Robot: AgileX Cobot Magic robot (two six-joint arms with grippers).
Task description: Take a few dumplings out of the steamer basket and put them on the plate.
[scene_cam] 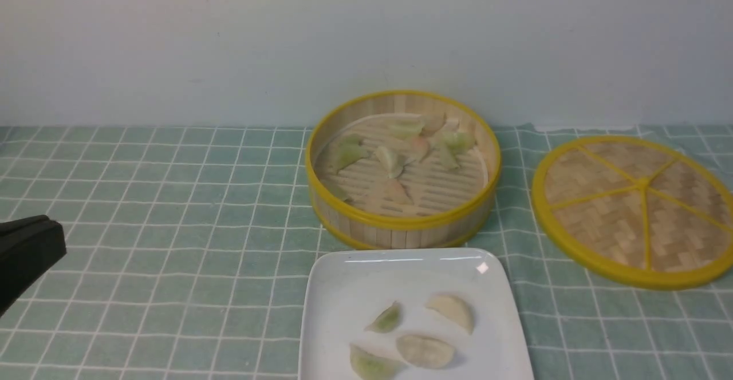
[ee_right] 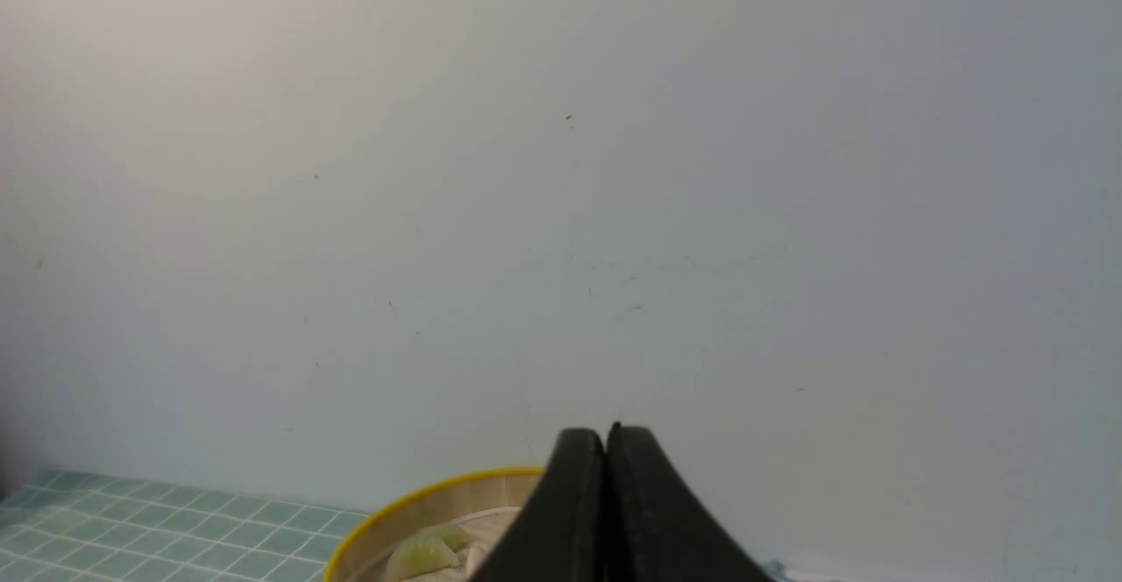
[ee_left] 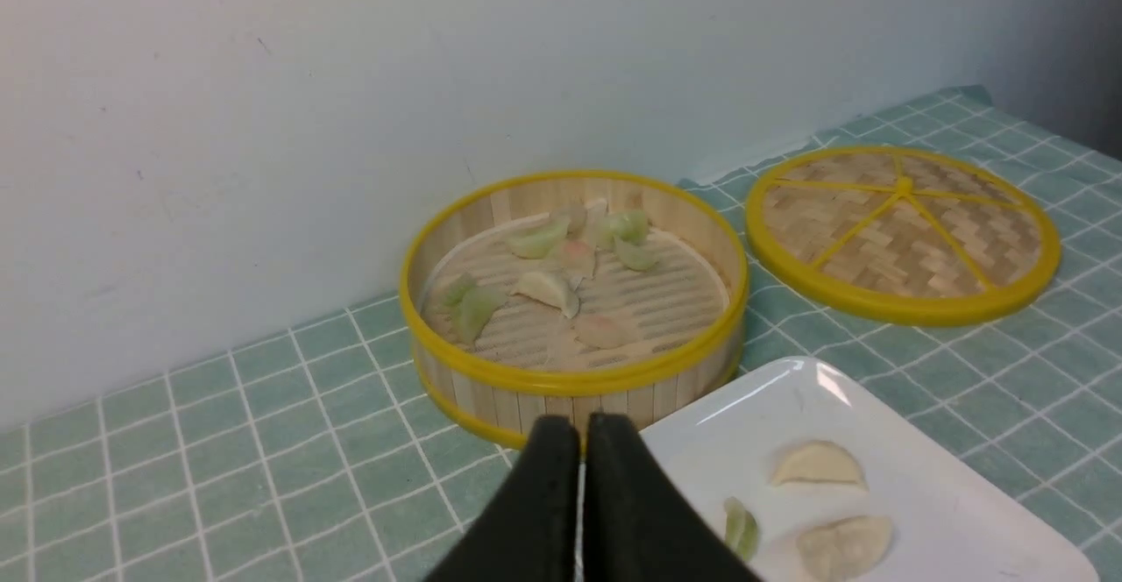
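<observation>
Round shallow bamboo steamer basket (scene_cam: 401, 225) w/ yellow rims sits mid-table on the green checked tablecloth (scene_cam: 172, 197), close to the pale wall (scene_cam: 229, 36). A scatter of small crescent dumplings (scene_cam: 349, 152), green, cream and pinkish, lies on its slatted floor, mostly toward the back. Glossy white square plate (scene_cam: 338, 288) is just in front of the basket; can't tell if the rims touch. Flat woven bamboo lid (scene_cam: 635, 208) w/ yellow rim and spokes lies on the cloth to the basket's right, apart from it.

Front view shows four dumplings on the plate: two green, two cream, close together. Left wrist view catches only three, the rest out of frame below.

Left claw (scene_cam: 57, 237) pokes in at the far left edge of the front view, over bare cloth, well apart from basket and plate; can't read its jaws there. Left wrist view settles it: fingers pressed together, nothing between.

Right claw (ee_right: 605, 437) shows only in the right wrist view, also clenched and empty. Rest of that pic is mostly wall, plus a slice of basket rim and two green dumplings.
</observation>
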